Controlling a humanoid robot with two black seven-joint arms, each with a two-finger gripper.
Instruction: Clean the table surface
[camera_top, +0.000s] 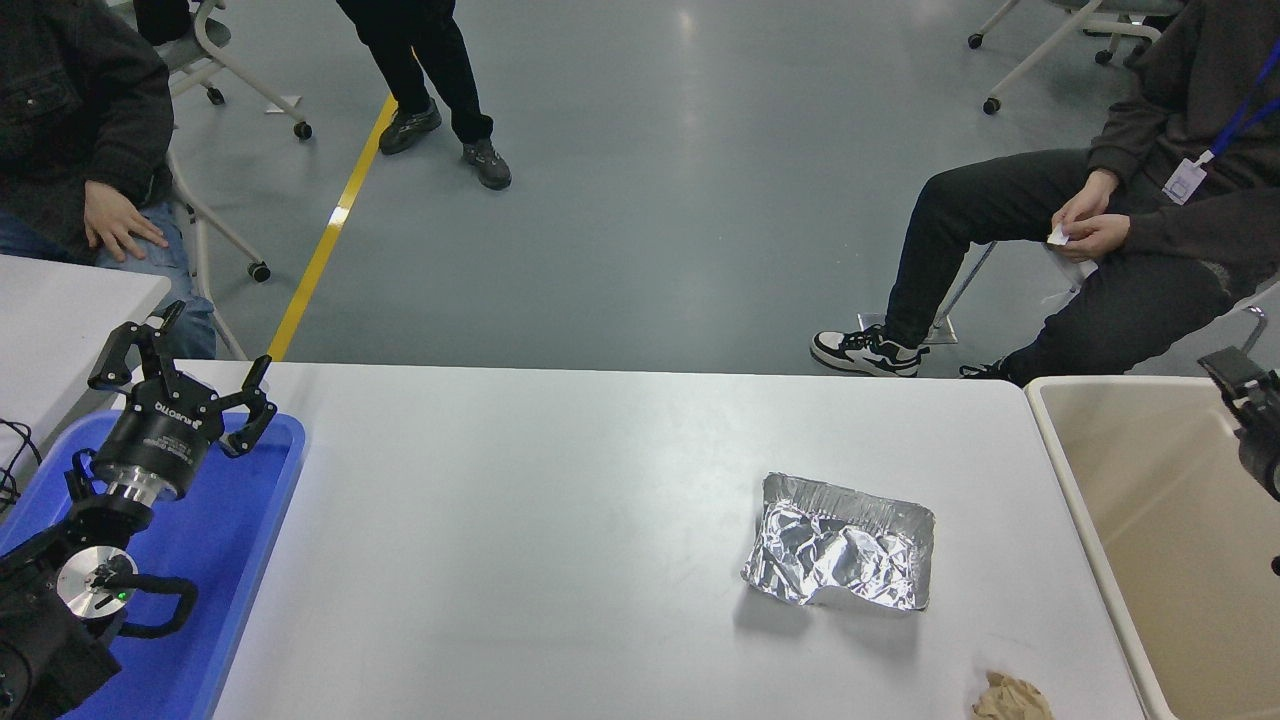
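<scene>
The white table surface (560, 500) fills the lower picture. A crumpled aluminium foil tray (840, 545) lies on its right half. A crumpled brown paper ball (1010, 697) lies at the front edge, right of centre. My left gripper (185, 360) is parked at the lower left above the blue tray (240, 520), open and empty. My right gripper (1250, 405) shows only partly at the right edge, above the beige bin (1180, 560), well apart from the foil tray.
The bin stands against the table's right end. A smaller white tabletop (60, 300) is at the far left. One person (1120, 230) sits beyond the far right corner, another (80, 150) sits at the far left, and a third (430, 90) stands behind.
</scene>
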